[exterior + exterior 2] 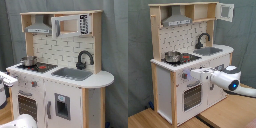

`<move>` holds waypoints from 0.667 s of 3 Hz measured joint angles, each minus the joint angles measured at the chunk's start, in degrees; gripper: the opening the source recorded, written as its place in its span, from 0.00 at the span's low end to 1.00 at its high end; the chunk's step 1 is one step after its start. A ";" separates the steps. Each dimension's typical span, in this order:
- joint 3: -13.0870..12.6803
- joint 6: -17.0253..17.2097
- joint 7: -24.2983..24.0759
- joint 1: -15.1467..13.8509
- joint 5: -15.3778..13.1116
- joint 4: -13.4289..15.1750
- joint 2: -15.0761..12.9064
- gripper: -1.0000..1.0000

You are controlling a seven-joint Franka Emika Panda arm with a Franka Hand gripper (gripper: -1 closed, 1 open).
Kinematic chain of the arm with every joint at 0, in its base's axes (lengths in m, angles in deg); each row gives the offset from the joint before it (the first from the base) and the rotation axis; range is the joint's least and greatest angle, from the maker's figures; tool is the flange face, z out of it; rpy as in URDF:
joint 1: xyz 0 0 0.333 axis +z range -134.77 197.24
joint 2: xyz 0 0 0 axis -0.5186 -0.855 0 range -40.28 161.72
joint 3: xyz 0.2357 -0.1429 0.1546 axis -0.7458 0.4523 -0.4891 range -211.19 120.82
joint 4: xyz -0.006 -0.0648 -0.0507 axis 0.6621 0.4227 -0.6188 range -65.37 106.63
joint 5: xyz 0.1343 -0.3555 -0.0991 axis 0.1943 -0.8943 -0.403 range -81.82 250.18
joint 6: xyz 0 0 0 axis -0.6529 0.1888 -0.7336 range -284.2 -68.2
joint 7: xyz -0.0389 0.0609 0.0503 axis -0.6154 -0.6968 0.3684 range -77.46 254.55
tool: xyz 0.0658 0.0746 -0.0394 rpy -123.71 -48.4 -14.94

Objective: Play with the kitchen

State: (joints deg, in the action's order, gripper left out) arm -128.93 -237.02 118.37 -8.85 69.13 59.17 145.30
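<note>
The kitchen [65,80] [165,85] is a tall white and light-wood toy with a grey hood [39,26], dotted backsplash, black faucet [84,59] [203,39] and sink [72,73] [211,50]. A small metal pot [29,61] [172,56] stands on the stovetop. In the second exterior view my white arm reaches in from the right, and the gripper [188,75] is at the front panel, just above the oven door [191,95] and by the knobs. In the first exterior view only a white piece of the arm [4,78] shows at the left edge.
A grey curtain hangs behind the kitchen in both exterior views. The toy stands on a wooden floor [228,112]. An upper cabinet door [226,11] stands open at the top right in the second exterior view. A white rounded shape [22,122] sits at the bottom of the first exterior view.
</note>
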 joint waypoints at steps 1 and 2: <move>-0.14 -4.47 1.06 1.32 -0.07 5.04 0.39 1.00; 0.29 -8.52 2.45 2.98 -0.23 8.86 1.34 1.00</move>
State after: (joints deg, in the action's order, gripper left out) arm -128.64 -245.53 120.82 -5.87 68.90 68.04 146.65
